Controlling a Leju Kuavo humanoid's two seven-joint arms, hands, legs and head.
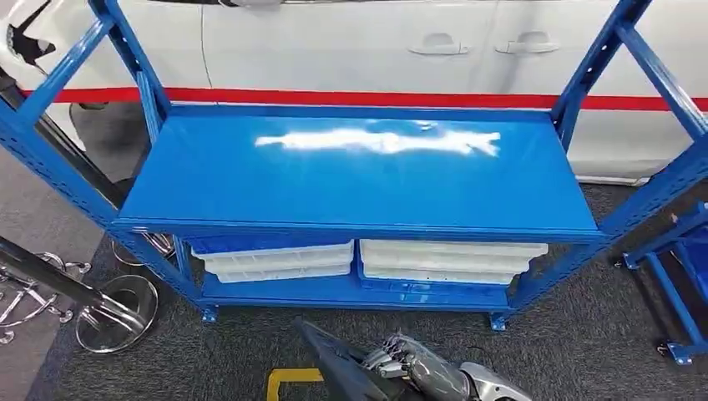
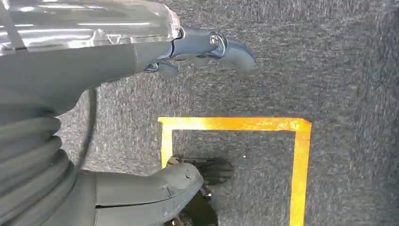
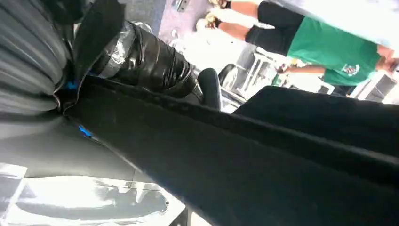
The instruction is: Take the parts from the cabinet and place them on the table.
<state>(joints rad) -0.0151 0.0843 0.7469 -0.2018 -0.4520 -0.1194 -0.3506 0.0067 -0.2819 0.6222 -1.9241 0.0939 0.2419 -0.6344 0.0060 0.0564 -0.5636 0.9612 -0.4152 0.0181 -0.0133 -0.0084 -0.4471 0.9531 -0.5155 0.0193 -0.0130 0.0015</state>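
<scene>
A blue metal rack (image 1: 359, 171) stands in front of me with its upper shelf bare. On its lowest shelf lie two stacks of white trays (image 1: 275, 261), (image 1: 451, 261). Low in the head view my right hand (image 1: 409, 363) grips a flat, dark, wedge-shaped part (image 1: 334, 363) above the carpet. The right wrist view shows that black part (image 3: 282, 155) running across the picture in front of the hand (image 3: 150, 61). My left hand (image 2: 207, 47) hangs over the floor, thumb and fingers apart, holding nothing.
A white car with a red stripe (image 1: 376, 50) stands behind the rack. Chrome stools (image 1: 117, 313) are at the left, a blue frame (image 1: 676, 284) at the right. Yellow tape (image 2: 299, 165) marks the grey carpet. A person in a green shirt (image 3: 339, 47) stands nearby.
</scene>
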